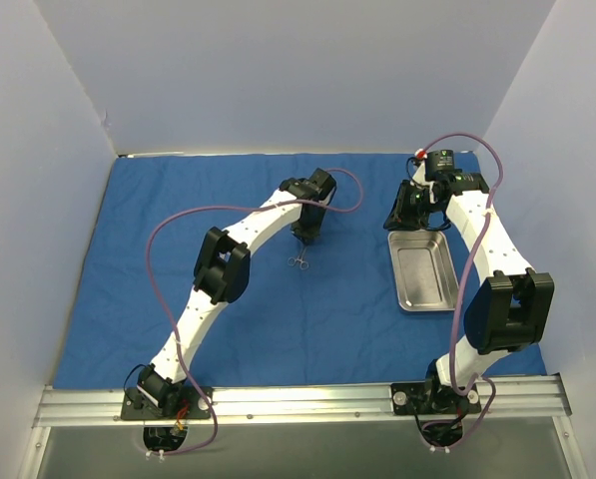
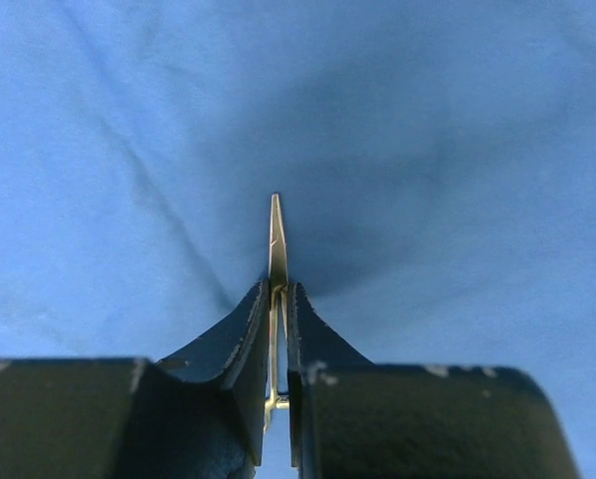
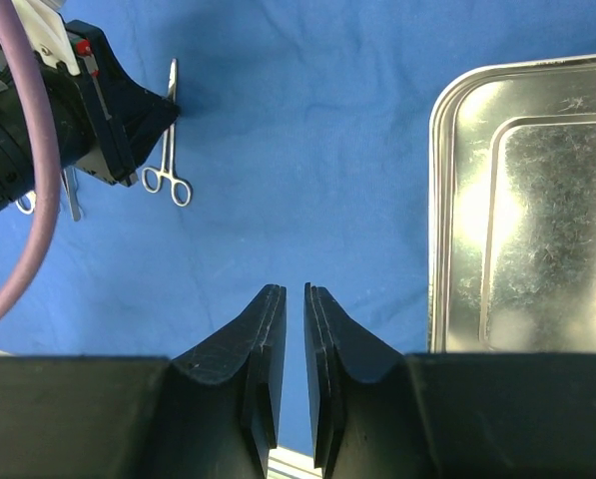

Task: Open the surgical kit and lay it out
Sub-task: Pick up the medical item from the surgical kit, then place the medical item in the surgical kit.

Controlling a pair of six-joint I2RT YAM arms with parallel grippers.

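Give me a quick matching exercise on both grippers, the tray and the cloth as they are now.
1 left gripper
2 right gripper
3 steel tray
4 blue cloth

A spread flat under everything
B closed on thin forceps
C empty, beside the right gripper
D almost closed, holding nothing

Pairs: 1-B, 2-D, 3-C, 4-A

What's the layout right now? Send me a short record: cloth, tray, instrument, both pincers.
cloth: blue wrap opened out and lying flat
tray: steel tray on the wrap, right side, nothing in it
left pincer: closed on a thin scissor-like instrument, low over the middle of the wrap
instrument: tip pokes out past the fingertips
right pincer: nearly closed, holding nothing, over the wrap beside the tray
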